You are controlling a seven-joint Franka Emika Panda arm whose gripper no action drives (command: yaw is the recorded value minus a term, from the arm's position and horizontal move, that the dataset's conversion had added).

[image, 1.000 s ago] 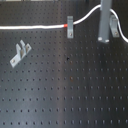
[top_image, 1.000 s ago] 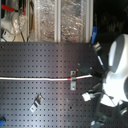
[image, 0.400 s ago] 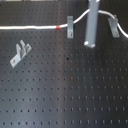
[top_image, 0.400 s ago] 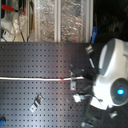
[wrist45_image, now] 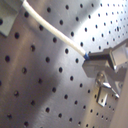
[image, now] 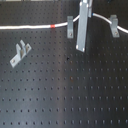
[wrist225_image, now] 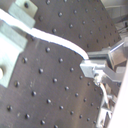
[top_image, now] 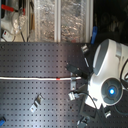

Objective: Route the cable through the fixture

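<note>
The cable (image: pixel 30 26) is a thin white cord lying across the black pegboard, its red band (image: pixel 54 25) just to the first exterior view's left of a grey fixture (image: pixel 70 29). It passes that fixture's top, rises to my gripper (image: pixel 82 19), then drops toward another fixture (image: pixel 116 25). Whether it sits in either slot, I cannot tell. In the second exterior view the cable (top_image: pixel 30 78) runs straight to the gripper (top_image: pixel 75 76). Both wrist views show the cable (wrist45_image: pixel 55 27) (wrist225_image: pixel 55 37) ending in the shut fingers (wrist45_image: pixel 100 60) (wrist225_image: pixel 95 67).
A third grey fixture (image: pixel 20 52) lies apart from the cable toward the first exterior view's left. The white robot body (top_image: pixel 107 75) fills the second exterior view's right. Small fixtures (top_image: pixel 36 103) (top_image: pixel 85 48) stand on the pegboard (image: pixel 65 95). Shelving and clutter (top_image: pixel 45 20) line the board's far edge.
The gripper has moved toward the first exterior view's left, pulling the cable along. The red band slid left, from beside the middle fixture to left of it.
</note>
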